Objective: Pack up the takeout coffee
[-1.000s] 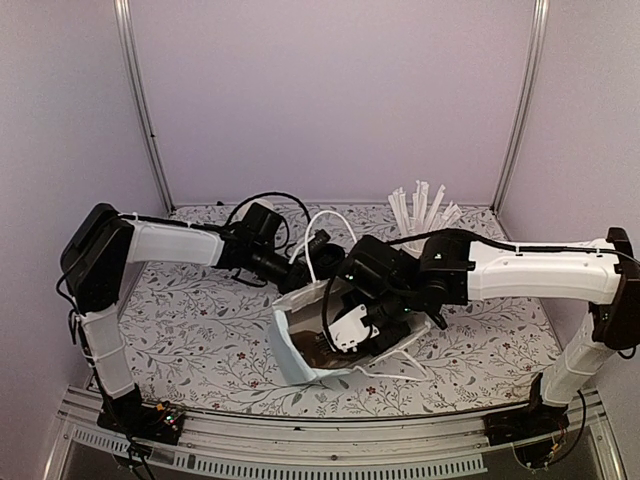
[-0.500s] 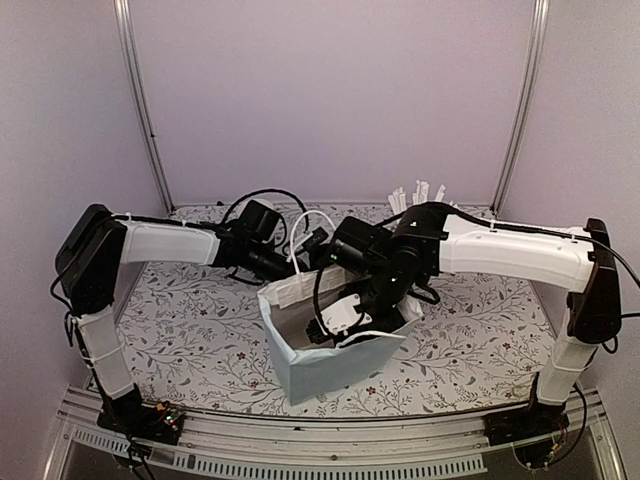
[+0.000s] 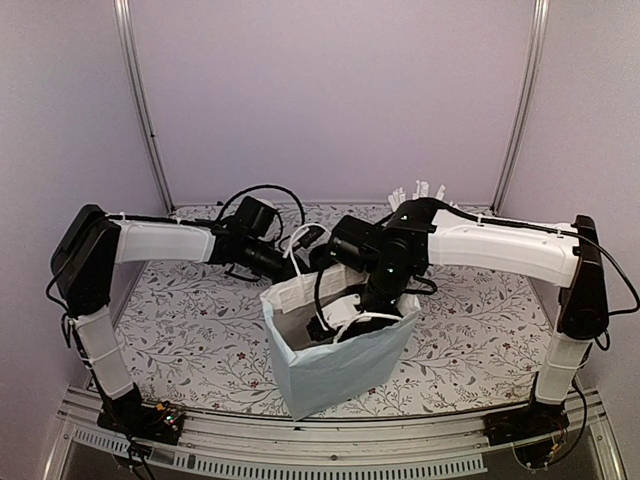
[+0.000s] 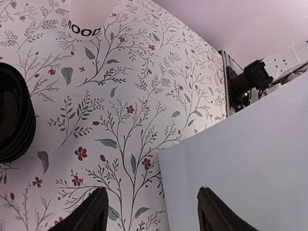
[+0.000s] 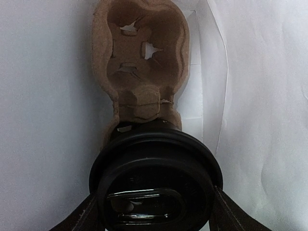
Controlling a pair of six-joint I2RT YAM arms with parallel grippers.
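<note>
The bag (image 3: 340,365) stands upright on the counter (image 3: 200,330) near the front edge, between my two arms, with its mouth open. My right arm reaches over the far rim and down into it. My right end effector (image 5: 156,211) is inside the bag and holds the coffee (image 5: 156,178) upright: one finger (image 5: 89,216) presses each side of the round black lid.

Under the coffee, on the bag's floor, lies a brown pulp carrier (image 5: 139,53). The cup covers its near end, and I cannot tell whether it is seated in a pocket there. The far pocket is bare.

My left end effector (image 4: 153,211) is outside the bag, by the far left corner and close to the white handle (image 3: 300,240). Its fingers (image 4: 96,214) stand wide apart with nothing gripped. The bag's wall rises just ahead of the gap, but I cannot tell if they touch.

Beyond that, on the flowered counter, sits a black ribbed stack (image 4: 14,120). Farther on is a white cup (image 4: 89,19) with dark lettering. At the back right, behind my right arm, straws (image 3: 415,192) stick up.
</note>
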